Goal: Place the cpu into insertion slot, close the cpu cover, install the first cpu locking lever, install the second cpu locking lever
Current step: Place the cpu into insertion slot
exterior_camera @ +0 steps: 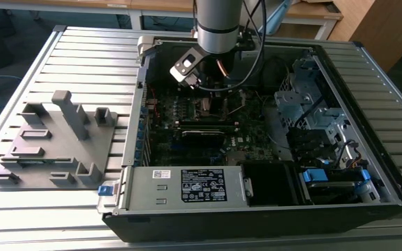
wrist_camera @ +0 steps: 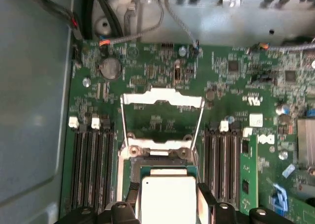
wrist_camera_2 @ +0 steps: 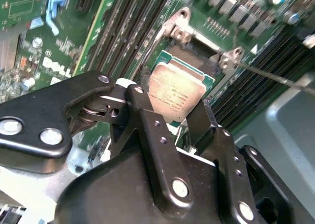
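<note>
The cpu, a small square chip with a dull grey face and a green edge, sits between the black fingers of my gripper, which is shut on it. It hangs just above the insertion slot, whose dark centre and silver rim show past the chip. In the first wrist view the cpu sits over the insertion slot. The cpu cover, a thin silver frame, is swung open and lies back on the green motherboard. Thin wire levers run beside it. In the exterior view the arm reaches down into the open computer case.
Long black memory slots flank the socket on both sides. A grey power supply box fills the case's near end. A drive cage stands at the exterior view's right. Cables hang by the arm. A grey fixture plate lies outside the case.
</note>
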